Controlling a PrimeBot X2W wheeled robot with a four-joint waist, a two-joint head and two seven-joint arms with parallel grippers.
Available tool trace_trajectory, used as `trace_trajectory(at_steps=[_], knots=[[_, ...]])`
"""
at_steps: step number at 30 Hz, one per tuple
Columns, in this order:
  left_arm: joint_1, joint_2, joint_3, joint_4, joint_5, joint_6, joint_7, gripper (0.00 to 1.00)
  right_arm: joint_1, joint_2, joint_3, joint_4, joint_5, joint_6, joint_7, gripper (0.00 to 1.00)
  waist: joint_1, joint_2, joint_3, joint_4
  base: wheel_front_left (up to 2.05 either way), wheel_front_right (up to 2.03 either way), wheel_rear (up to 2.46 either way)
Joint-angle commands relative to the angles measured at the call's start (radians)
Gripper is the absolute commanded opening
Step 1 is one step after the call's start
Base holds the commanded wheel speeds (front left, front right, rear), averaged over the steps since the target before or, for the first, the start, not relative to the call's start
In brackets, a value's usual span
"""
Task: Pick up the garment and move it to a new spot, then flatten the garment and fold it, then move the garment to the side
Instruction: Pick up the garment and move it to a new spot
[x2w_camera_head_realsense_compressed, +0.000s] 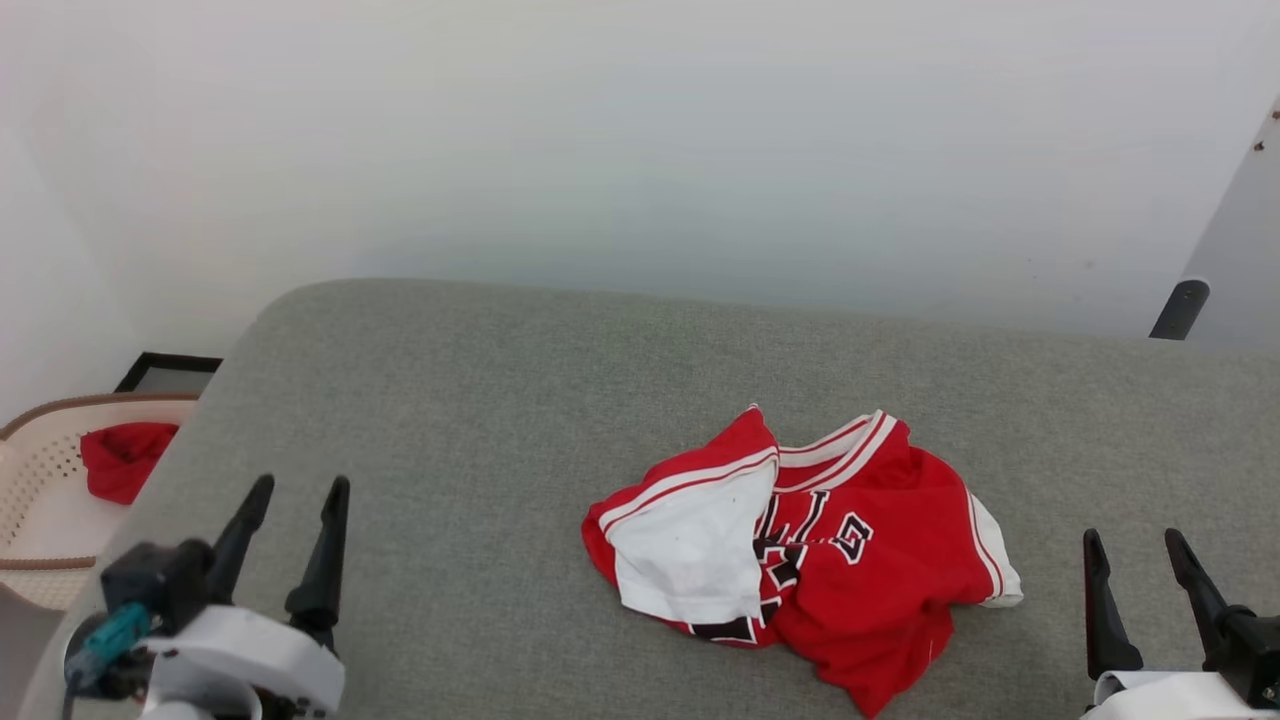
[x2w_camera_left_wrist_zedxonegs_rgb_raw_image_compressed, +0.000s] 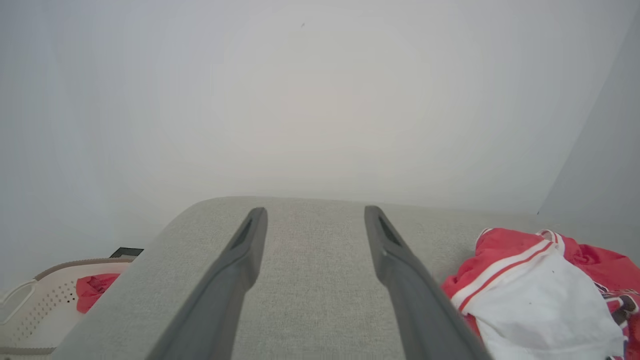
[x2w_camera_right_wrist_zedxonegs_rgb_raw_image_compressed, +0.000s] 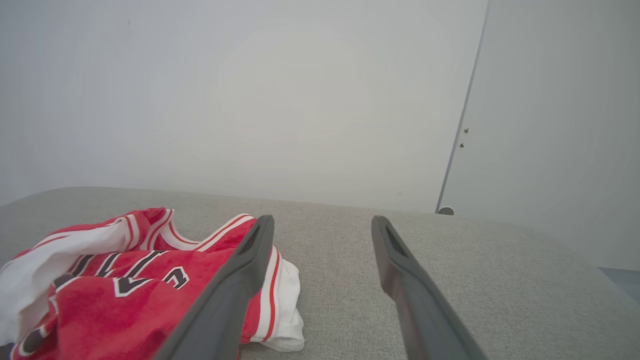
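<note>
Garment (x2w_camera_head_realsense_compressed: 800, 545) lies crumpled on the grey cushion (x2w_camera_head_realsense_compressed: 450, 400), its long side running from left gripper (x2w_camera_head_realsense_compressed: 300, 487) toward right gripper (x2w_camera_head_realsense_compressed: 1132, 538), collar pointing away. Both grippers are wide and empty, fingers pointing forward.

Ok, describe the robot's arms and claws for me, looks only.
The left claw has two long, dark grey, tapering fingers on a black block, backed by a glossy white wrist shell with a teal plug at its side. The right claw has matching dark fingers and a white shell.
</note>
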Motion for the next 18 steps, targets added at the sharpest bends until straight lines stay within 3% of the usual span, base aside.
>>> trace_trajectory(at_steps=[1,9,18], knots=[[0.02,-0.015,0.022,0.001,0.014,-0.011,-0.001,1.0,0.013,-0.005,-0.004,0.003,-0.009,0.0,-0.005,1.0,0.0,0.0,-0.002,0.001,0.0,0.0,0.0],[0.078,-0.068,0.123,0.004,0.094,-0.055,-0.001,1.0,0.021,-0.002,-0.017,0.013,-0.008,0.0,-0.005,1.0,0.0,0.0,-0.008,0.001,0.0,0.0,0.0],[0.095,-0.087,0.158,-0.001,0.135,-0.078,-0.001,1.0,0.027,0.011,-0.022,0.007,-0.016,0.0,-0.005,1.0,0.0,0.0,-0.007,-0.007,0.0,0.0,0.0]])
